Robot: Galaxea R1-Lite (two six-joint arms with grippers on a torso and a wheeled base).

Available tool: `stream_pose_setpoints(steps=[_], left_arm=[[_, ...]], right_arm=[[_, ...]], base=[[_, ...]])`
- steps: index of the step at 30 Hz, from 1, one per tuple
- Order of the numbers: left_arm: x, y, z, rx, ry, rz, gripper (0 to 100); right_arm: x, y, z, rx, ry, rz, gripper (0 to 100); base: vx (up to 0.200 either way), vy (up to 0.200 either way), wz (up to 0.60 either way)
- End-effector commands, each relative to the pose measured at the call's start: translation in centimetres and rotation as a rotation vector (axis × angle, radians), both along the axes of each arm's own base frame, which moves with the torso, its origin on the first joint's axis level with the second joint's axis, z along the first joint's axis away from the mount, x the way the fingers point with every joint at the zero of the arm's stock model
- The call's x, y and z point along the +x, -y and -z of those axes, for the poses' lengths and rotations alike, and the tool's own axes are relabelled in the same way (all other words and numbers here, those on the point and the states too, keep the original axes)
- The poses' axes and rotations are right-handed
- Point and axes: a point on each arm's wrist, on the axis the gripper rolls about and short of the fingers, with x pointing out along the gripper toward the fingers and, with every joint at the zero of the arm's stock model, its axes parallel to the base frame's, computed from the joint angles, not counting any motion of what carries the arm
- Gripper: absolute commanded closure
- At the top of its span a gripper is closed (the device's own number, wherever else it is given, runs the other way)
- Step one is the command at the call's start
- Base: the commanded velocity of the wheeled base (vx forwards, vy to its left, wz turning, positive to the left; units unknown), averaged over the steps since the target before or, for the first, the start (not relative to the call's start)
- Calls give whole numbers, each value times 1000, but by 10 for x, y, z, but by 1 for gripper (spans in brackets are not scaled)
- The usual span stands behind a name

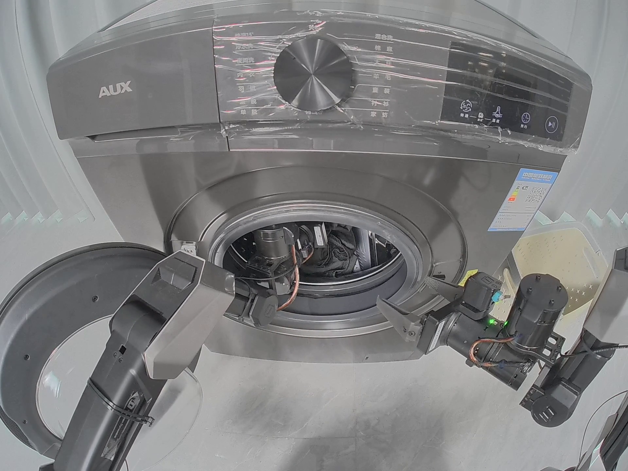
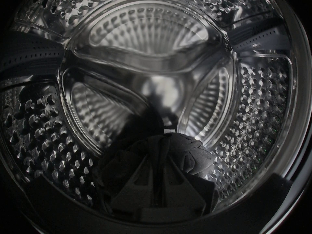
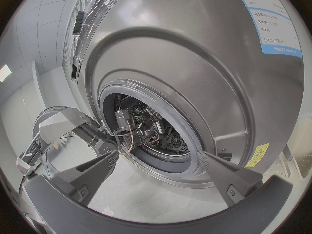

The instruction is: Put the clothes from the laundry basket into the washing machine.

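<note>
Left gripper deep inside the drum of the washing machine, arm passing through the round opening. Jaws pressed nearly together, pinching a bunched dark garment that spills over the fingertips, all of it within the drum and close to its dimpled steel wall. Dim in there, so no telling the kind of garment.

Right gripper outside the machine, just in front of the lower right of the door ring, jaws spread wide and pointing toward the opening.

Door standing open on the left side. Cream perforated laundry basket to the right of the machine, behind the right arm, contents hidden.
</note>
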Motion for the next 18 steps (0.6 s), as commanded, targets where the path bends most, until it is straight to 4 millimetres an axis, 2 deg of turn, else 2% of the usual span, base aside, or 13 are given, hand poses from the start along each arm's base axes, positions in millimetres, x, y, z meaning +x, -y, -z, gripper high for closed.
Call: stream_pose_setpoints(steps=[1,5,6,13,18], left_arm=[[8,-4,6,-12,12,-19,100],[7,-4,10,-16,1,-19,100],[6,-3,9,-20,0,-15,0],[-2,9,7,-27,-10,12,0],[-19,22,7,-10,-40,48,0]], right_arm=[[0,0,0,-1,-1,-1,0],[-1,0,1,0,-3,-1,0],[-1,0,1,0,-3,-1,0],[-1,0,0,2,-3,-1,0],[0,1,0,1,-2,-1,0]], base=[[0,0,0],[0,0,0],[0,0,0],[0,0,0],[0,0,0]])
